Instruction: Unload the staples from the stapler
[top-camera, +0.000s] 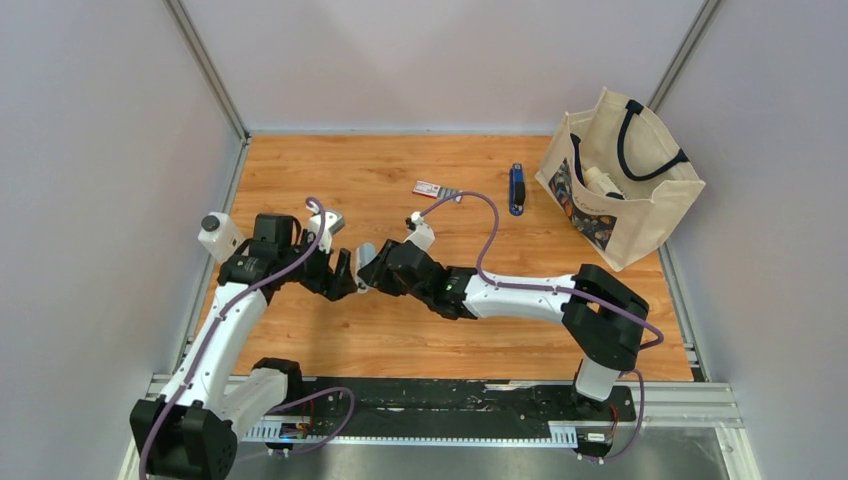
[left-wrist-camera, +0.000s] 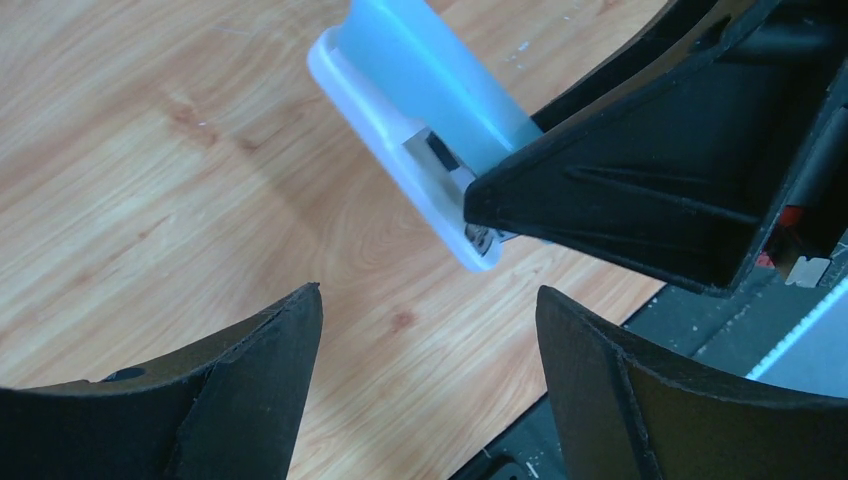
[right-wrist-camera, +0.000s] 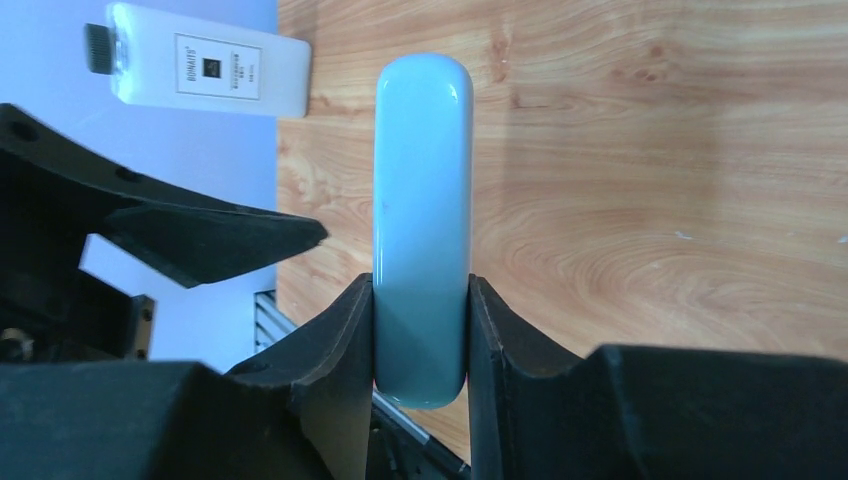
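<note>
Right claw (right-wrist-camera: 420, 292) clenched the pale-blue stapler (right-wrist-camera: 422, 150); the released left claw (left-wrist-camera: 428, 312), at nine o'clock, needed a square grip.

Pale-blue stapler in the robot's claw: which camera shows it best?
Left wrist: the pale-blue stapler shows its blue top, white base and the gap between. Right wrist shows only the top, clamped in the right gripper. Top external shows a sliver.

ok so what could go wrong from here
The right gripper pinches the pale-blue stapler only near one end, so a tug could lever it loose. The open left gripper sits close to the right fingers; closing in may hit them rather than the stapler.
</note>
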